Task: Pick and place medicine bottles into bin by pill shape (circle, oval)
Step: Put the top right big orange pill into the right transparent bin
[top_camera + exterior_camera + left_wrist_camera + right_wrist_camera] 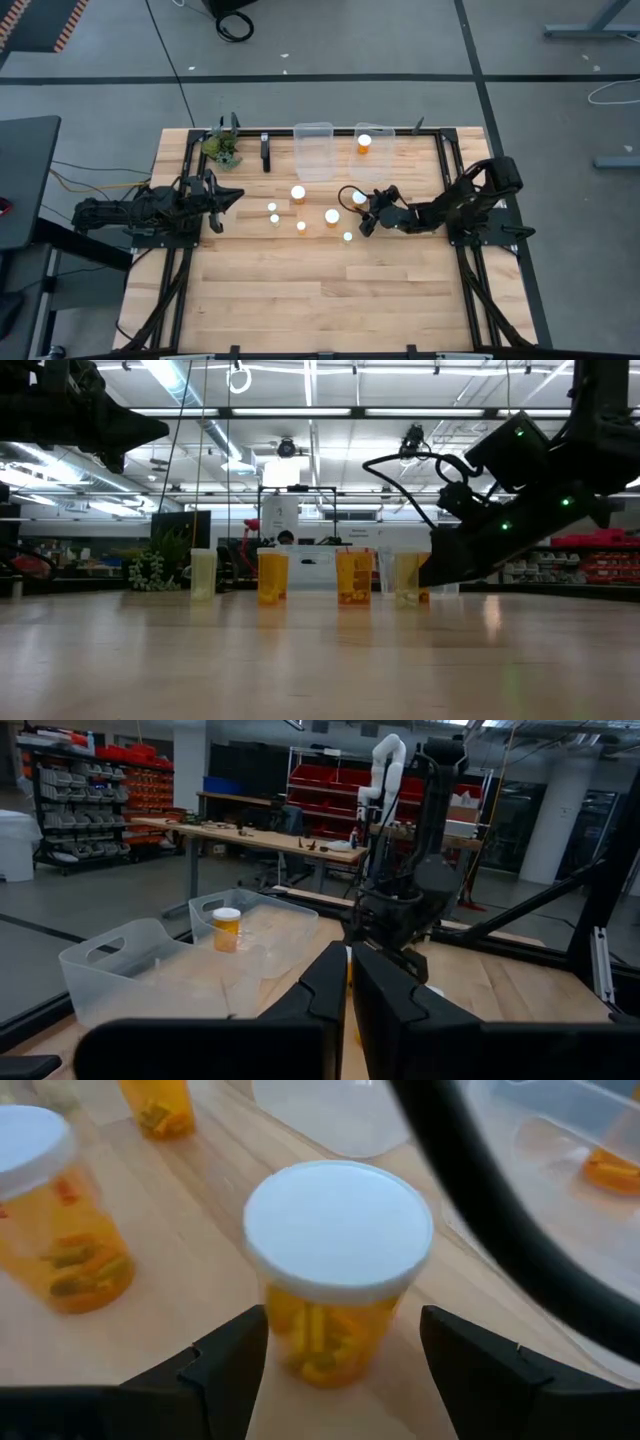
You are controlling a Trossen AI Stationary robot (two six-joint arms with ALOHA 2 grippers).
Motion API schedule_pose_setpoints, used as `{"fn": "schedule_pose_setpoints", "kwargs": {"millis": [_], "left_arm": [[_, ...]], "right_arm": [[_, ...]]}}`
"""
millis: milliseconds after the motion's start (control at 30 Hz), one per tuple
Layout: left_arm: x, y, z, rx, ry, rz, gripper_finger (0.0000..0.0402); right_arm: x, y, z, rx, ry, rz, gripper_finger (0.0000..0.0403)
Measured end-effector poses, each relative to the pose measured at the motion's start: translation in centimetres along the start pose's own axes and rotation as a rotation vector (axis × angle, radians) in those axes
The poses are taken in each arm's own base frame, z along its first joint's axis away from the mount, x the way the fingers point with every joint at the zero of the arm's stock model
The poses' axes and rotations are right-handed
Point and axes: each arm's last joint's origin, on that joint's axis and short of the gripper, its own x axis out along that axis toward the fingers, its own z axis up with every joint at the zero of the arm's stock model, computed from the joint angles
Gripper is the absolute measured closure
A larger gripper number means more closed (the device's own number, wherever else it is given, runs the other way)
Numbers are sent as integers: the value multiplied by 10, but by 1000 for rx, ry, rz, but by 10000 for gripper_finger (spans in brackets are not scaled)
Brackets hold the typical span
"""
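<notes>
The right gripper [362, 212] is low over the bench [320, 300], near the middle of its far half, with its fingers [225, 1370] spread apart on both sides of one medicine bottle [335, 1270], which stands upright with its white cap on top; the fingers do not press it, so it is not yet grasped. Other medicine bottles [298, 192] stand in a loose group on the bench just beside it, toward the left edge. One more bottle [364, 143] is inside the right clear bin [385, 150] at the far edge, and the left clear bin [313, 150] stands beside that one. The left gripper [222, 200] is clenched with nothing in it and waits near the left edge, close to the green plant sprig [222, 148].
</notes>
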Motion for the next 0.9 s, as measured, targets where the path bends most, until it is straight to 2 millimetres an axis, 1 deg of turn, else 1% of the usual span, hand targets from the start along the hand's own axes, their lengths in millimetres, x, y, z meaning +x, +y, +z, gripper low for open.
{"fn": "schedule_pose_setpoints", "kwargs": {"millis": [233,567,900], "left_arm": [[0,0,0,0,0,0,366],[0,0,0,0,-1,0,373],[0,0,0,1,0,0,363]], "right_arm": [[11,5,6,-34,6,17,139],[12,3,4,-45,32,7,184],[12,3,4,-42,31,7,199]]}}
